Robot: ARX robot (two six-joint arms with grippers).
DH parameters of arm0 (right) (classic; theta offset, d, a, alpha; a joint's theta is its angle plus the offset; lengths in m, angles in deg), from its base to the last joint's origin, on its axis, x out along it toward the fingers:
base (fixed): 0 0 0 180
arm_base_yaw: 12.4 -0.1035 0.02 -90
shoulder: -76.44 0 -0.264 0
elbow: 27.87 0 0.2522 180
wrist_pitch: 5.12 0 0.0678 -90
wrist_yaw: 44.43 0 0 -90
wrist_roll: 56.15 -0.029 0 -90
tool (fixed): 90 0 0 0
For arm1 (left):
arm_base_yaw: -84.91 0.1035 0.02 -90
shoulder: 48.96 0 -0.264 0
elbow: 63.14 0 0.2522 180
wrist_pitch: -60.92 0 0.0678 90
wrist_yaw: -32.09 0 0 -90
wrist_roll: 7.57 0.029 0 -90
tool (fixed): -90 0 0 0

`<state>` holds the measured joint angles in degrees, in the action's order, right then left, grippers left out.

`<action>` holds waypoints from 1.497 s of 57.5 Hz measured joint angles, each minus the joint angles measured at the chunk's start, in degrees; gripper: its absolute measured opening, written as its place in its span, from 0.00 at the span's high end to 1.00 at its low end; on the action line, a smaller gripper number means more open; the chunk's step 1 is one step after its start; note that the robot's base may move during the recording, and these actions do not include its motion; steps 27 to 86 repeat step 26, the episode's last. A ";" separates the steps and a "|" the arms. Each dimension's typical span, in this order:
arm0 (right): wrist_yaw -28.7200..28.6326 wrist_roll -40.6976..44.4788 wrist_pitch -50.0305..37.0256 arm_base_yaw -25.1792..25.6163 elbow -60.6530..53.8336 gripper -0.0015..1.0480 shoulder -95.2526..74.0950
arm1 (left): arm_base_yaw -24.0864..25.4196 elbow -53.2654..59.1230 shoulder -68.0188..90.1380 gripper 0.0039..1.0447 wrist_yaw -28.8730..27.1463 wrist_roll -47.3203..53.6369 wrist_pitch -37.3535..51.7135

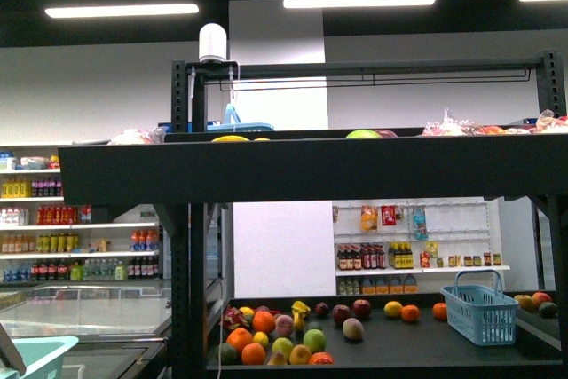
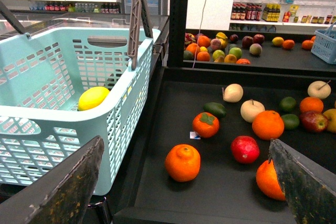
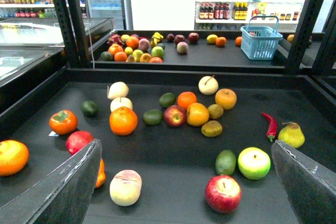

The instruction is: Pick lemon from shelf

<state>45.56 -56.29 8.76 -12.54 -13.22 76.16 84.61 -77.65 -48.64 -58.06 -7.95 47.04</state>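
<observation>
**Lemon lies in our basket beside the shelf**

Ahead of us stands the black shelf [image 1: 302, 168], its upper tray crossing the front view at eye level and a further tier behind it strewn with fruit. On the right of that far tier sits a small blue basket [image 1: 480, 311]. White racks of bottles [image 1: 80, 241] line the wall to the far left.

Beside the near tray, on its left, stands our pale teal basket [image 2: 63, 129] with its grey-brown handle [image 2: 128, 3] raised. The lemon [image 2: 93, 98] lies inside this basket, on its floor close to the wall that faces the shelf, and nothing grips it.

Our left gripper [image 2: 184, 182] hangs near the meeting of basket and tray with its fingers spread wide and nothing between them. Our right gripper [image 3: 189, 182] hovers over the near tray, likewise wide apart and holding nothing.

On the near tray the fruit lies scattered: a large orange [image 3: 123, 121] toward the left, a persimmon [image 3: 63, 121] further left of it, a red apple [image 3: 223, 193] and a green apple [image 3: 254, 162] nearer us on the right, a pear [image 3: 291, 135] at the right with a red chilli [image 3: 271, 125] just beside it.
</observation>
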 joint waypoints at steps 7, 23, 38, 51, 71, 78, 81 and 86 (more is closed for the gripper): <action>0.00 0.00 0.00 0.00 0.00 0.07 0.00 | 0.00 0.00 0.00 0.07 0.00 0.00 0.00; 0.00 0.00 0.00 0.00 0.00 0.07 0.00 | 0.00 0.00 0.00 0.07 0.00 0.00 0.00; 0.00 0.00 0.00 0.00 0.00 0.07 0.00 | 0.00 0.00 0.00 0.07 0.00 0.00 0.00; 0.00 0.00 0.00 0.00 0.00 0.07 0.00 | 0.00 0.00 0.00 0.07 0.00 0.00 0.00; 0.00 0.00 0.00 0.00 0.00 0.07 0.00 | 0.00 0.00 0.00 0.07 0.00 0.00 0.00; 0.00 0.00 0.00 0.00 0.00 0.07 0.00 | 0.00 0.00 0.00 0.07 0.00 0.00 0.00; 0.00 0.00 0.00 0.00 0.00 0.07 0.00 | 0.00 0.00 0.00 0.07 0.00 0.00 0.00; 0.00 0.00 0.00 0.00 0.00 0.07 0.00 | 0.00 0.00 0.00 0.07 0.00 0.00 0.00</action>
